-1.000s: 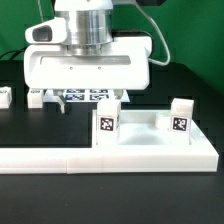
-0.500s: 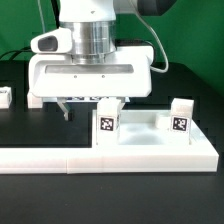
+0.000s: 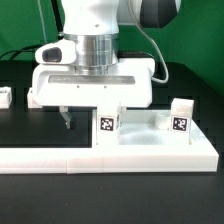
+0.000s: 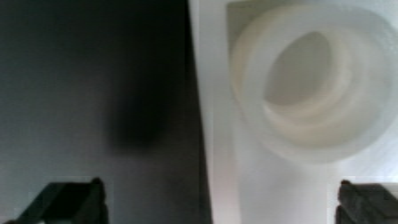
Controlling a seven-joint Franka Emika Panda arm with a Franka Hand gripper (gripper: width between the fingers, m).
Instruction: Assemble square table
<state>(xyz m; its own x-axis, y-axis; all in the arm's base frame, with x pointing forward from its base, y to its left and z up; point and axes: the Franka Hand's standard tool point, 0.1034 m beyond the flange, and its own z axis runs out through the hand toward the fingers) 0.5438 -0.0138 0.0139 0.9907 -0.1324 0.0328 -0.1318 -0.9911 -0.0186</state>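
Tabletop, a white plastic square tray with raised rim (image 3: 148, 140), lies at 4 o'clock from the gripper (image 3: 92, 114) in the exterior view. Jaws released. I judge it light, stiff, slick: grip across the rim wall.

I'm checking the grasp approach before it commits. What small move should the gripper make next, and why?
Probably close the gripper. It is open, and in the wrist view the edge of the tabletop runs between its fingers, one over the black table, the other over the white part.
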